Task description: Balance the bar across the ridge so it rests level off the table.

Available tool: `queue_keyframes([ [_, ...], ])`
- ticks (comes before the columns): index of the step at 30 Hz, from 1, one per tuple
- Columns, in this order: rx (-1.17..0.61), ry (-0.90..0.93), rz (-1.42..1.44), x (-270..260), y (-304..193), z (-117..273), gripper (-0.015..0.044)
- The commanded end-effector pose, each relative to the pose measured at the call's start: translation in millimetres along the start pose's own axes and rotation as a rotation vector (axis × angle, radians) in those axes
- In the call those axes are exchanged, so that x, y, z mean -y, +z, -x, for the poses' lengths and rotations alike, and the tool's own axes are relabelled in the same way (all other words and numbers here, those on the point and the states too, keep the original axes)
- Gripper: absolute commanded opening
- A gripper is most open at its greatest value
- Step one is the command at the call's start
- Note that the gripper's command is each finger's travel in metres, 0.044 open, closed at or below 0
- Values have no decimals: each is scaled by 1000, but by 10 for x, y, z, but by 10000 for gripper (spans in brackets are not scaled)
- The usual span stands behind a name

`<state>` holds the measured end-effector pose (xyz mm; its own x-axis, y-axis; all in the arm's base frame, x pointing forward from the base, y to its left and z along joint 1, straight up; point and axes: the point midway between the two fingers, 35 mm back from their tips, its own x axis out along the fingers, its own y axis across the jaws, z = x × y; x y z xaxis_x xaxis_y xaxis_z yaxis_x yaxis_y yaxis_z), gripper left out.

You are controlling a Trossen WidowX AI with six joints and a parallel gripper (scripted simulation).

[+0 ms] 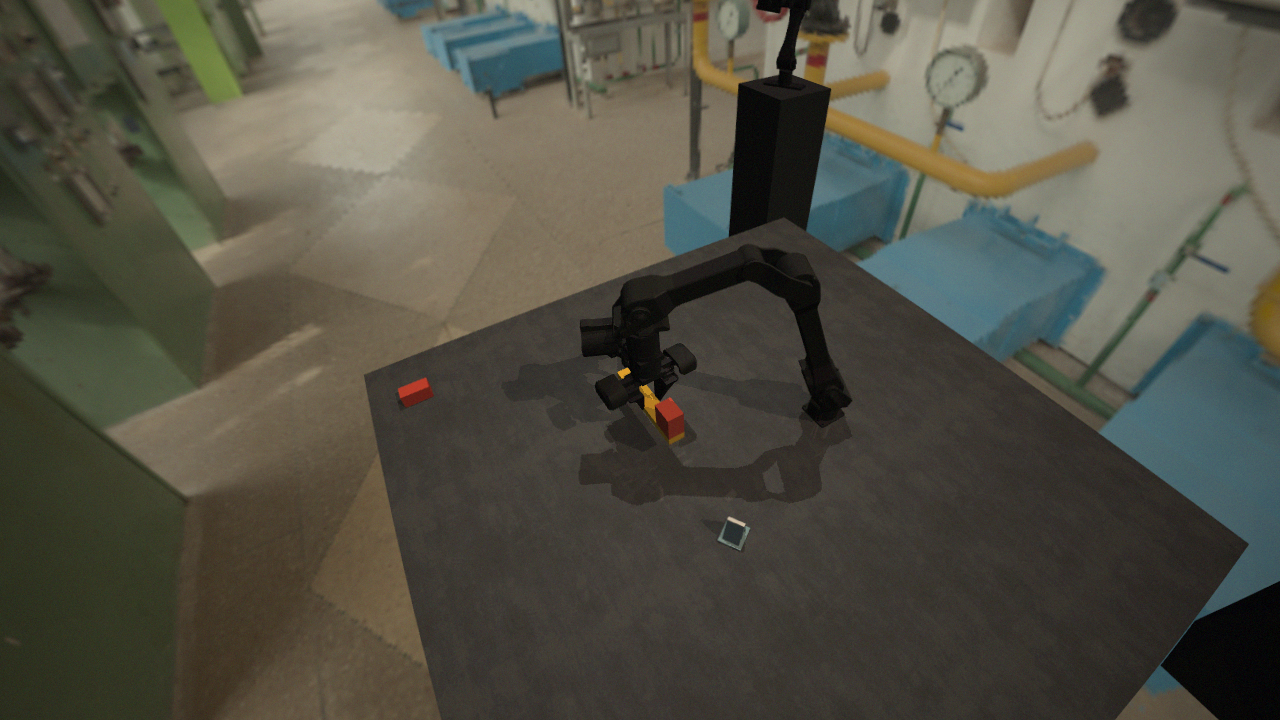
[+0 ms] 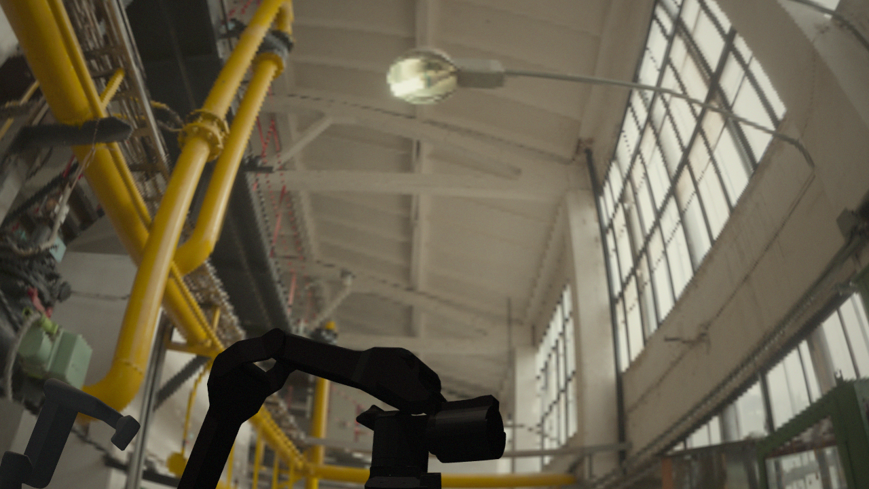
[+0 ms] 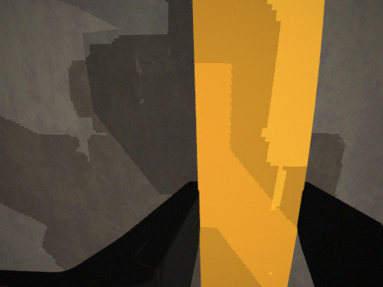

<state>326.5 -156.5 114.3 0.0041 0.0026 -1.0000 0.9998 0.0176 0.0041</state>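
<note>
The long yellow bar with a red block end (image 1: pixel 660 413) is clamped between the narrowed fingers of the black parallel-jaw gripper (image 1: pixel 646 383), near the middle of the dark grey table top (image 1: pixel 895 537). The small pale blue-grey ridge wedge (image 1: pixel 733 532) is seen well apart, nearer the camera. A separate small red block (image 1: pixel 414 391) lies by the table's left edge.

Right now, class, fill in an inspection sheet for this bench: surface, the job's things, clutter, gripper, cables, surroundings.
Surface: dark grey table, shadowed under the arm.
Job's things: yellow bar with a red block on one end; small pale ridge stands apart, nearer the camera.
Clutter: separate red block near the table's left edge.
Gripper: gripper shut on the yellow bar, a finger on each side.
Cables: nothing seen.
Surroundings: black post behind the table, blue crates, yellow pipes, gauges.
</note>
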Motion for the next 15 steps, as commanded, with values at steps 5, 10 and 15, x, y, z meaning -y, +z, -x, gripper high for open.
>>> queue_keyframes([
  [5,15,21,-3,3,2,271,0],
  [10,15,21,-3,19,-6,361,0],
  [15,14,21,-41,-16,-99,361,0],
])
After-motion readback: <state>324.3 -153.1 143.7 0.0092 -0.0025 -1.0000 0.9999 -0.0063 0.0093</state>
